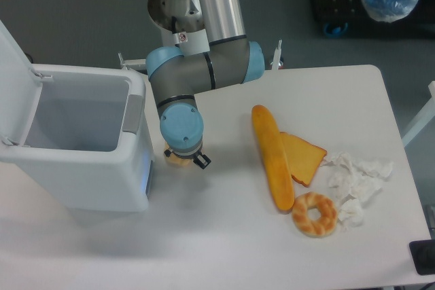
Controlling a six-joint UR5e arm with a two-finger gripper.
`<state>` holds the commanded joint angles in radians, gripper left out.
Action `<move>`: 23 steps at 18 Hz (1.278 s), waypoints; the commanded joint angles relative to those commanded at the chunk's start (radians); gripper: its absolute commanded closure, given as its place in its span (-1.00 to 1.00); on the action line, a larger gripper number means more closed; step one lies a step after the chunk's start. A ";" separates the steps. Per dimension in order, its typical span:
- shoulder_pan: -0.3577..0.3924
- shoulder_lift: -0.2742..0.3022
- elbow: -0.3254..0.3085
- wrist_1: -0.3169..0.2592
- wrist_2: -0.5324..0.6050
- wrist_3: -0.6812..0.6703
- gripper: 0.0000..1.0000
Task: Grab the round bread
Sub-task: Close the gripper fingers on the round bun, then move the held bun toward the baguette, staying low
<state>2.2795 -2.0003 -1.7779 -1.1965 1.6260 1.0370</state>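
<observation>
One arm reaches down over the white table (224, 236), its blue wrist hiding most of the tool (182, 159). Only a sliver of the round bread (177, 161) shows below that wrist, pale yellow, on the table just beside the right wall of the white bin (81, 142). A dark fingertip (202, 161) pokes out at the bread's right side; the other finger is hidden, so whether the tool grips the bread or merely straddles it cannot be told.

The bin stands open at the table's left side, its lid raised, and the bread lies close to its lower right corner, leaving little room on that side. To the right of the tool a broad stretch of bare table runs to the long orange baguette (272, 157), which lies lengthwise and overlaps a slice of toast (304, 157). A ring-shaped bagel (315, 214) sits touching the baguette's lower end, and crumpled white paper (357, 185) lies near the table's right edge. All of these are well apart from the bread.
</observation>
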 joint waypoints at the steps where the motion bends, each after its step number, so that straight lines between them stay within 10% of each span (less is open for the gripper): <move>1: 0.000 0.000 0.002 0.000 0.000 0.000 0.78; 23: 0.143 0.169 0.225 -0.015 -0.009 0.265 0.92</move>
<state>2.4222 -1.8317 -1.5524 -1.2119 1.6168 1.3023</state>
